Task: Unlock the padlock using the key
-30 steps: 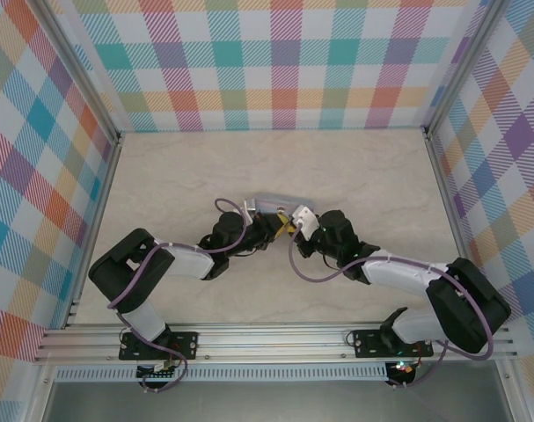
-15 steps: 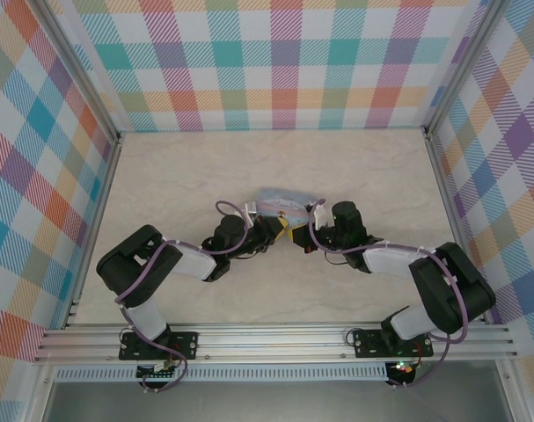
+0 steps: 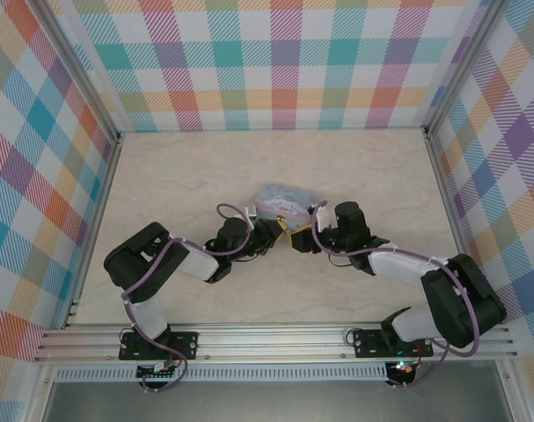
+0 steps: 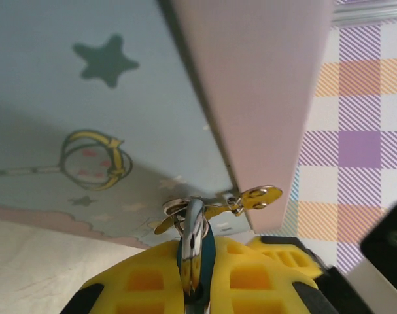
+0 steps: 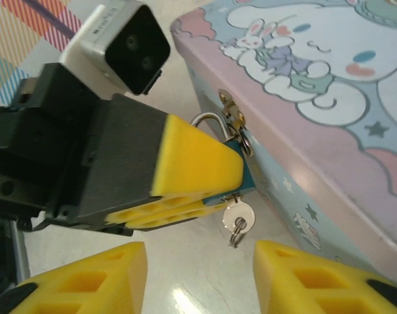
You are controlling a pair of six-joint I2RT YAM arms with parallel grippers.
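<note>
Left gripper [image 4: 195, 280]: clamped hard on the padlock. In the right wrist frame its yellow fingers [image 5: 191, 163] come in from the left to the centre.
Padlock [image 5: 246, 182]: dead centre of the right wrist frame. Honestly all you get is a thin teal edge poking out between those yellow pads.
Shackle [image 5: 207, 120]: thin and silvery, looping up out of the fingers and hooked at the gold hasp [image 4: 254, 196] on the tin. Can't tell if it's popped or latched.
Key [image 5: 238, 214]: tiny silvery thing with a round head and a little ring. It sticks out of the padlock's underside, just below the left gripper's fingers, around lower centre of the frame.
Right gripper [image 5: 199, 265]: jaws apart, gripping nothing. Its two yellow fingers sit bottom left and bottom right of its own wrist view. The key hangs just above the gap and touches neither.
Tin [image 5: 329, 111]: pale blue box with a cartoon bunny and clouds on the lid. It fills the upper right of the right wrist frame.
Top view: both arms bend in toward the middle of the pale marbled table [image 3: 187, 176], grippers nose to nose just below the tin.
</note>
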